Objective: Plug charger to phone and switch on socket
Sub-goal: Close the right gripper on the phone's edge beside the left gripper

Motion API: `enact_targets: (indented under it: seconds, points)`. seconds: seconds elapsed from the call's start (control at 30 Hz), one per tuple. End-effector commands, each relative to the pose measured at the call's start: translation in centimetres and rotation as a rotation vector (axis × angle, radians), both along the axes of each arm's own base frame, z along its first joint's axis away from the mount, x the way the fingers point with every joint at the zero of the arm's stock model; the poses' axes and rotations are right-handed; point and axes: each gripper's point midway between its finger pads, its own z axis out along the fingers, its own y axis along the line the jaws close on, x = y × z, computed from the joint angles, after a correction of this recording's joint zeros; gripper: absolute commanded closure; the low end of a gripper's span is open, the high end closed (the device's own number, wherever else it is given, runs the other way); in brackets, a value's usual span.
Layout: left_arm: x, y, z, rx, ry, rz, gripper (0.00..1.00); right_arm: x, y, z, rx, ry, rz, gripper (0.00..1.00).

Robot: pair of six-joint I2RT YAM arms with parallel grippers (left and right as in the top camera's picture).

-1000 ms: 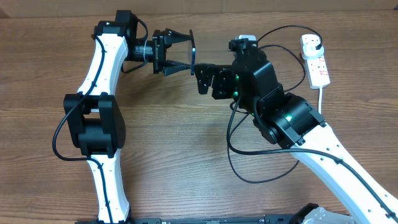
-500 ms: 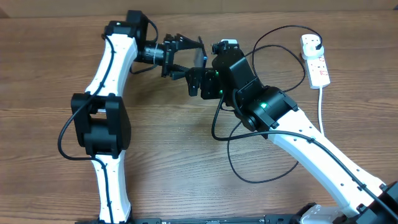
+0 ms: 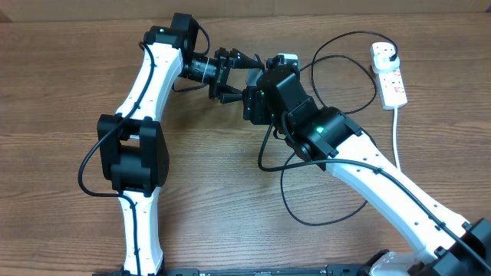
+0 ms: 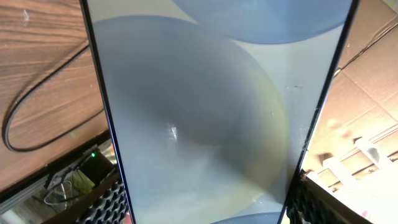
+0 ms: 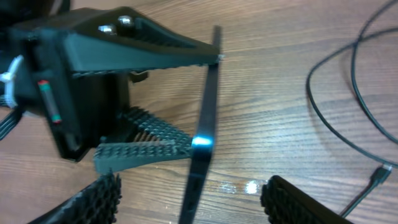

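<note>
So, closest to the right wrist camera, the right gripper (image 5: 199, 202) has its fingers (image 5: 99, 196) spread, one on each side of the phone (image 5: 202, 127) with a gap on both sides, and it's closing on the phone. Just past that, the phone is up off the bench (image 5: 280, 93), seen edge-on. The left gripper (image 5: 202, 102) is clenched across its width, ribbed fingers (image 5: 149, 56) on opposite long edges. From the left wrist, the blue-grey screen fills about the middle half of the view. Behind it the charger cable (image 5: 310, 87) loops loose on the wood, with its small connector (image 5: 377, 177) lying free, apart from the phone. Way off at the far right of the bench sits the white socket (image 3: 391, 83), with the black plug (image 3: 391, 52) in its far end and a thick white cord (image 3: 396, 130) trailing nearer.
</note>
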Motion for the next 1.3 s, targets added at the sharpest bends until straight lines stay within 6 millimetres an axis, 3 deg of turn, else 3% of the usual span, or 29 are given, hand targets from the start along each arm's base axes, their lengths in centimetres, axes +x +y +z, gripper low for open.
enact_targets:
  seconds: [0.0,0.47,0.7,1.27]
  points:
    - [0.2,-0.6,0.9,-0.029,-0.020,-0.010,0.43,0.8,-0.3,1.0,0.013,-0.034,-0.063,0.29]
    - [0.1,-0.8,0.9,-0.028,-0.021,-0.015,0.43,1.5,0.1,0.1,0.031,-0.023,-0.090,0.39]
    - [0.1,-0.8,0.6,-0.010,-0.025,-0.015,0.43,1.9,0.1,-1.4,0.000,-0.003,-0.100,0.42]
    - [0.1,-0.9,0.5,-0.004,-0.033,-0.019,0.43,2.5,0.4,-0.8,0.002,-0.040,-0.092,0.62]
